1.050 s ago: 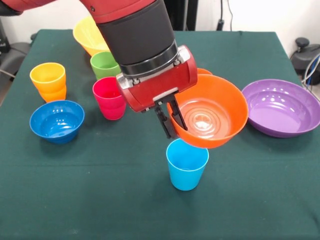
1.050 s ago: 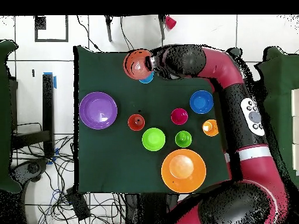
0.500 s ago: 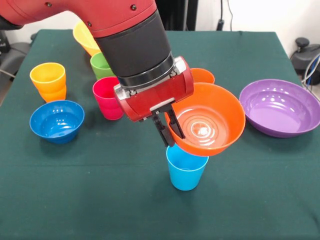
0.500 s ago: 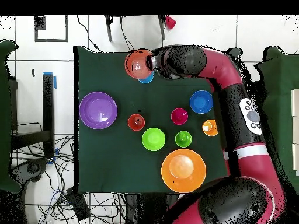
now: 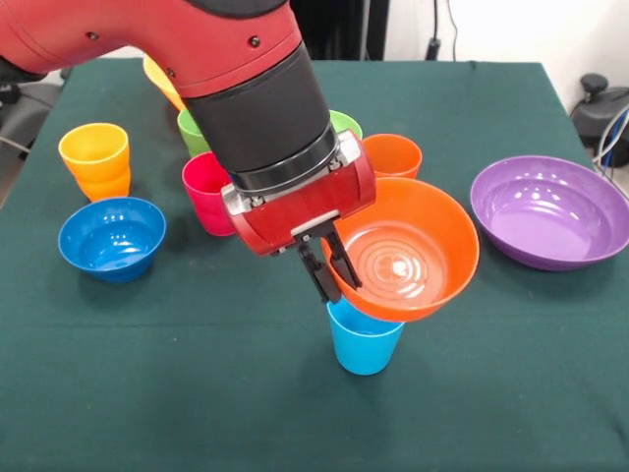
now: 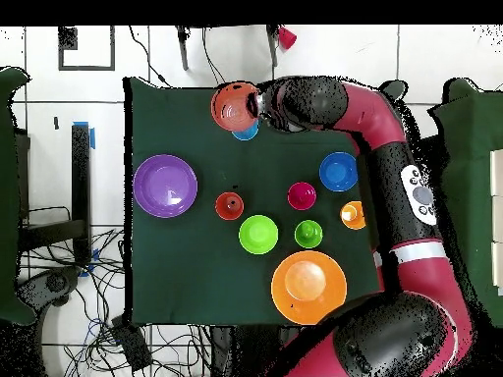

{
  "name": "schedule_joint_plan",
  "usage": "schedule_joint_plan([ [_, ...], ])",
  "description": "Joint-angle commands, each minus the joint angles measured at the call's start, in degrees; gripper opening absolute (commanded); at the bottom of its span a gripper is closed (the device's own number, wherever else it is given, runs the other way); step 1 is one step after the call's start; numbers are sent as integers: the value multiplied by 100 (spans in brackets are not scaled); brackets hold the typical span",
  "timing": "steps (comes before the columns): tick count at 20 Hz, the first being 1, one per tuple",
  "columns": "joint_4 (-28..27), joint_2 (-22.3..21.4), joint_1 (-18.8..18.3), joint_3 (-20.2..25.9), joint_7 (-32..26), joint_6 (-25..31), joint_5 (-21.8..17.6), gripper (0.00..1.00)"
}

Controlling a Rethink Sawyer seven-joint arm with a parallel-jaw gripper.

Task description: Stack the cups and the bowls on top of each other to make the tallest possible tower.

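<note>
My gripper (image 5: 332, 272) is shut on the near-left rim of the orange bowl (image 5: 405, 251), one finger inside and one outside. The bowl hangs tilted just above the light blue cup (image 5: 364, 344) and covers part of its mouth. Whether they touch I cannot tell. In the overhead view the orange bowl (image 6: 234, 106) overlaps the light blue cup (image 6: 247, 131), with the gripper (image 6: 256, 106) at its rim. On the table stand a magenta cup (image 5: 208, 192), a yellow-orange cup (image 5: 95, 159), an orange cup (image 5: 391, 154), a green cup (image 5: 197, 128) and a blue bowl (image 5: 111, 236).
A wide purple bowl (image 5: 548, 209) sits at the right. A yellow bowl (image 5: 157, 74) and a light green bowl (image 5: 346, 123) show partly behind my arm. From above, the large yellow bowl (image 6: 308, 287) and the light green bowl (image 6: 258, 235) lie near the base.
The orange bowl has moved a little left and down in the front view, so it now sits more over the light blue cup. Nothing else on the table has moved.
</note>
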Motion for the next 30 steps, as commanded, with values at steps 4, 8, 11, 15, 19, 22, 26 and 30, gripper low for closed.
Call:
schedule_joint_plan([
  [4,-519,340,179,153,-1408,118,-194,0],
  [8,-615,436,204,173,-1421,83,-210,0],
  [11,-571,438,183,185,-1402,46,-215,0],
  [15,-531,469,138,218,-1425,-12,-222,0],
  [19,-513,503,120,229,-1404,-102,-248,0],
  [22,-437,477,111,204,-1299,-167,-270,0],
  [26,-373,377,151,104,-1228,-109,-354,0],
  [30,-315,310,155,29,-1211,-50,-416,0],
])
